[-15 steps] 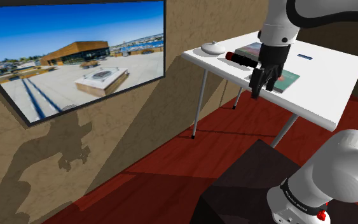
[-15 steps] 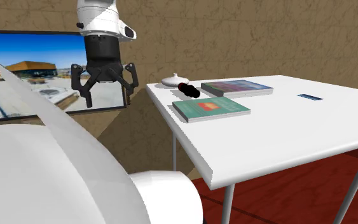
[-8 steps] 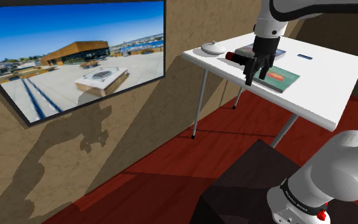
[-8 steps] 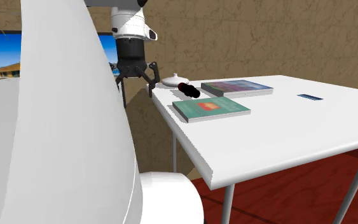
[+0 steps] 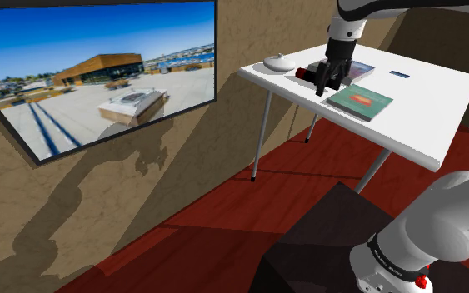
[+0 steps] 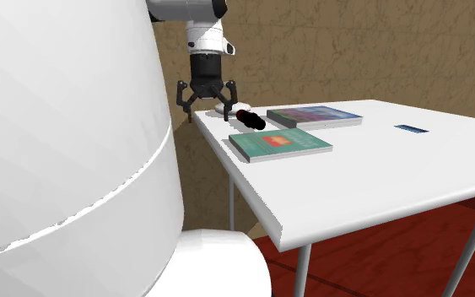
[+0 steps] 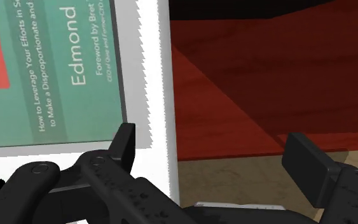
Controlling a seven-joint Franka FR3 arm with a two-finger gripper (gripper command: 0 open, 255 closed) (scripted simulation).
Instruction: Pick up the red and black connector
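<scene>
Shoulder view has the white arm rising from its dark box stand [image 5: 307, 250] toward two o'clock, with the wrist turned straight down over the white, thin-legged bench [image 5: 428, 116]. The all-black gripper [image 6: 208, 111] hangs above the bench's edge with its fingers spread apart and nothing between them. In the wrist view one finger [image 7: 124, 144] is over the white top and the other over the red-brown plank floor [image 7: 254, 83]. The red and black connector [image 5: 306, 74] is a short, stubby cylinder, red at one end and black at the other. It lies flat on the bench just at nine o'clock of the gripper in the shoulder view, and at three o'clock of it in the second exterior view, apart from the fingers. A flat teal book [image 6: 279, 143] with a red patch on its cover lies at five o'clock of the connector in that view. A second, darker multicoloured book [image 6: 314, 116] lies at three o'clock of the connector. A smooth white rounded object [image 5: 279, 62] sits at the bench corner, partly behind the gripper in the second exterior view. A small thin blue slab [image 6: 411, 129] lies well apart from the rest. The wall [image 6: 379, 51] is mottled tan.
</scene>
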